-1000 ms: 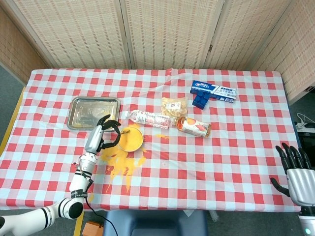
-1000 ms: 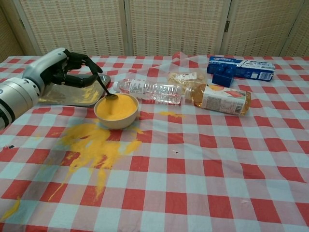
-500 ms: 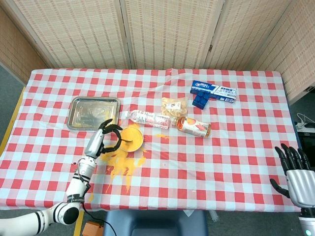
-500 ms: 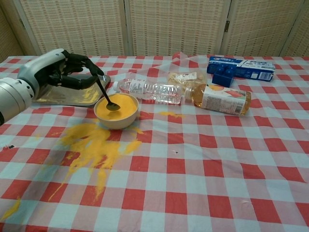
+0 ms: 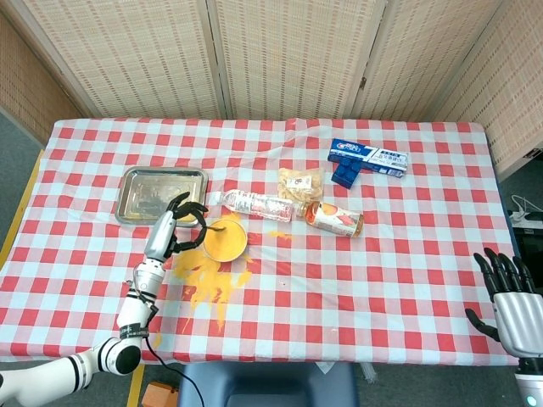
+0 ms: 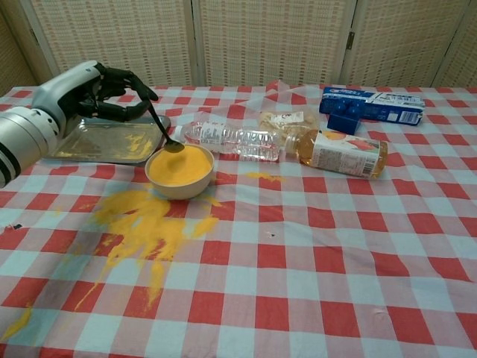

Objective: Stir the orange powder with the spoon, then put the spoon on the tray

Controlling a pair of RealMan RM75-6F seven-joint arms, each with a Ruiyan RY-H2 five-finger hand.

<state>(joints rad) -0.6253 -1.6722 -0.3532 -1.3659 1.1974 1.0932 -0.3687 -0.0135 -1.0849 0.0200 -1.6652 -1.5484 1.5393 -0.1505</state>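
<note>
One tray (image 6: 104, 140) lies far left. Beside it the left hand (image 6: 93, 93) pinches one spoon (image 6: 162, 133), its tip at the rim of one bowl (image 6: 179, 171) of orange powder (image 6: 177, 165). Two bottles (image 6: 231, 139) lie rightward. The right hand (image 5: 512, 297) hangs with fingers spread, holding nothing.

The left hand (image 6: 89, 93) has drawn back and up toward the tray (image 6: 112, 142) — half a second ago it reached lower, over the bowl (image 6: 179, 171). The spoon (image 6: 162, 130) it holds has shifted with it — its tip, earlier in the middle of the orange powder (image 6: 179, 165), now sits at the bowl's far rim.
</note>
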